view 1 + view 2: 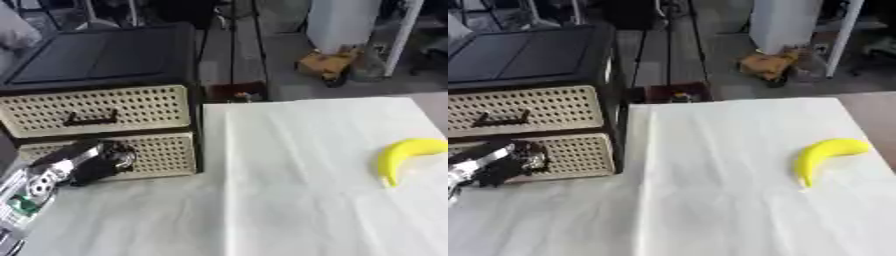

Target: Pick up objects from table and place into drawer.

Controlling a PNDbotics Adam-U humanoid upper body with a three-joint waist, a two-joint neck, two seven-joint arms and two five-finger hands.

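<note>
A yellow banana (404,156) lies on the white cloth near the table's right edge, with nothing touching it. A black cabinet (105,60) with two cream perforated drawers stands at the back left. The upper drawer (96,111) shows a dark handle and is closed. My left hand (94,162) is right at the front of the lower drawer (157,156), its fingers curled where the handle would be; the handle itself is hidden behind them. My right hand shows in neither view.
The white cloth (289,190) covers the table from the cabinet to the right edge. Beyond the table's far edge, on the floor, are a brown bundle (325,64) and a white appliance (343,22).
</note>
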